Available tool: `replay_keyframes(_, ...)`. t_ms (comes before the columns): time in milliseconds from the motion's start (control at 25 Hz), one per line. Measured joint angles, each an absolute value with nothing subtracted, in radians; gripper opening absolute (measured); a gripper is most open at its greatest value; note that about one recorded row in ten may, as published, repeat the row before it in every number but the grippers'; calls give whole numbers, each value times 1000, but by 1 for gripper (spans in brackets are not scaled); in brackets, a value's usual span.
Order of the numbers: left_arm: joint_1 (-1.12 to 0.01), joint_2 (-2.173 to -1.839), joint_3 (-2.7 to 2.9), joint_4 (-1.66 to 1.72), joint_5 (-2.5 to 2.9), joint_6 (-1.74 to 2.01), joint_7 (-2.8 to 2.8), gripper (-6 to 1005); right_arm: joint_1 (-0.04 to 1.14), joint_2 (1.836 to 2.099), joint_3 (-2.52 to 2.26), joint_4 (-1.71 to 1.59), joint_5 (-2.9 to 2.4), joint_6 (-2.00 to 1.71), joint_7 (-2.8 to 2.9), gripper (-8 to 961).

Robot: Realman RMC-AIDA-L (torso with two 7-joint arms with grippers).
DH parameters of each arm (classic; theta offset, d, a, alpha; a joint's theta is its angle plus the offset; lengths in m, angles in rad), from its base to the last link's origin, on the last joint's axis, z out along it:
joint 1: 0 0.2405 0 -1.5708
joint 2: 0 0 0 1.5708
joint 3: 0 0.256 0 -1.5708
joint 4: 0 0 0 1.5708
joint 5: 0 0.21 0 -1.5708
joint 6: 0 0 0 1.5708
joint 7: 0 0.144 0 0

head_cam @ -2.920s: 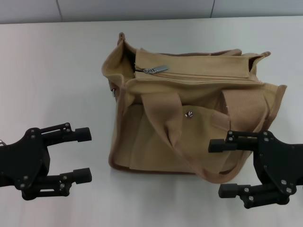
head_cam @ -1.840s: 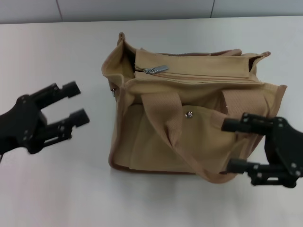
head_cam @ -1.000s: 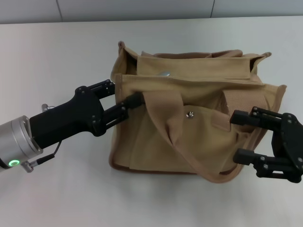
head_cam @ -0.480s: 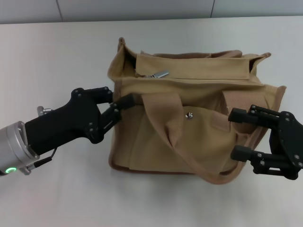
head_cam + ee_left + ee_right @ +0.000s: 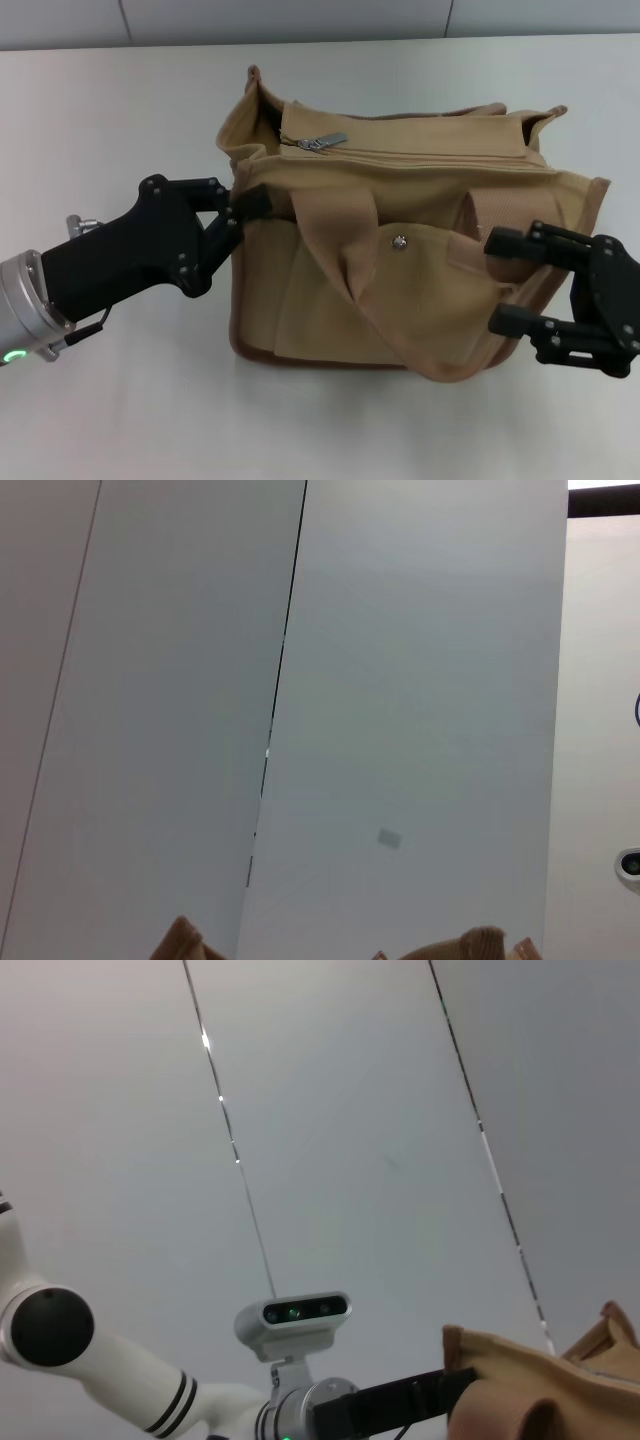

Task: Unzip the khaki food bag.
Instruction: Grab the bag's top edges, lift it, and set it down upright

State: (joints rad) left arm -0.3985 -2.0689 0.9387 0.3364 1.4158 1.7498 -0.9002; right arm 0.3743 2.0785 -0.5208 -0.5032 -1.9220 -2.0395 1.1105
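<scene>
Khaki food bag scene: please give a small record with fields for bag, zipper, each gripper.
bag: khaki food bag upright on white table
zipper: closed; zipper pull at the bag's left end
left gripper: at the bag's left edge, shut on the fabric
right gripper: open, at the bag's right front, holding nothing

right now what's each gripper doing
Left gripper: shut on the boxy khaki canvas food bag, pinching its left end.
Right gripper: open, at the bag's right end.
</scene>
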Motion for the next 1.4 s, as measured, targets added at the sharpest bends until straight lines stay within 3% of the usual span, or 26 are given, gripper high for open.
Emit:
replay_keyframes(440, -433, -2061, 805, 383, 1416, 1688, -912, 31, 370, 2076, -346, -442, -1921, -2037, 1111, 773)
replay_keyframes(800, -558, -2052, 654, 456, 1414, 1564, -951, 30, 402, 2072, -213, -386, -1920, -1997, 1158, 773)
replay_keyframes(960, -554, -2070, 692, 480, 1413, 1652, -937, 30, 423, 2074, -212, -377, -1920, -1956, 1173, 773)
replay_keyframes(1400, -555, -2080, 932, 208, 1409, 1668, -640, 30, 439, 2079, -210, -336, -1920, -1834, 1076, 773)
